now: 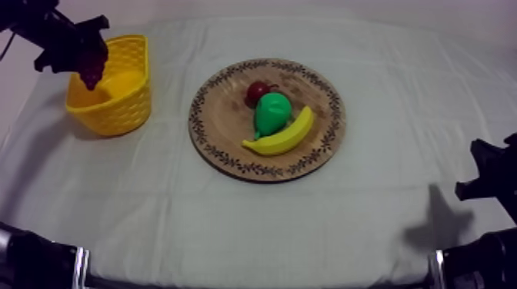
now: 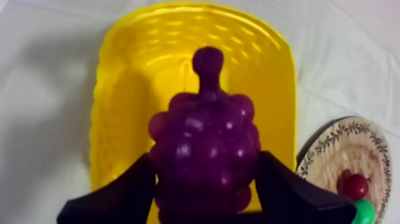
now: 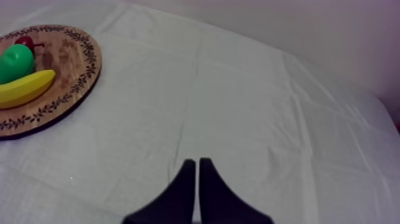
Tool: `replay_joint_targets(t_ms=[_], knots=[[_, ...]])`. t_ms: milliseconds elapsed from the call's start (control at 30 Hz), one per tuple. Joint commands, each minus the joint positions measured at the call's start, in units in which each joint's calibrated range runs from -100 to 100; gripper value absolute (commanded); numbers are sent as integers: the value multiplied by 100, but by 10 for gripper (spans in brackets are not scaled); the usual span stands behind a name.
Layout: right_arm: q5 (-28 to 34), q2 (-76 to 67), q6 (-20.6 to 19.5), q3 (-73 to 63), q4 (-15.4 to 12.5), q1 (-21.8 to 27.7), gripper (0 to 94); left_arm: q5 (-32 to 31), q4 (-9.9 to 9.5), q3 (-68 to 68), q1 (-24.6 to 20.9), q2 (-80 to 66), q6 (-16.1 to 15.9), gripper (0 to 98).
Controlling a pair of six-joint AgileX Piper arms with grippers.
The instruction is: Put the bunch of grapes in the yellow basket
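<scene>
All views share the board (image 1: 223, 115)
Top slants down; left wrist looks closely into basket (image 2: 119, 89); right wrist skims cloth (image 3: 238, 89).

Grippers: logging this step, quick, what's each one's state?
Left gripper: shut on the bunch of grapes, over the yellow basket.
Right gripper: shut, holding nothing.

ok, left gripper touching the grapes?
Touching. Left wrist view: left gripper clamps the grapes, fingers flat against both sides, over the basket.
</scene>
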Motion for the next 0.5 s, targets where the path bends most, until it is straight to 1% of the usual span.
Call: replay_joint_targets(t_ms=[0, 233, 467], knots=[[0, 2, 0, -1, -1, 3, 3, -71, 14, -66, 0, 395, -5, 595], [0, 2, 0, -1, -1, 3, 3, -323, 83, -300, 16, 1173, -41, 593], [0, 2, 0, -1, -1, 3, 3, -455, 123, -327, 25, 1394, -60, 594]])
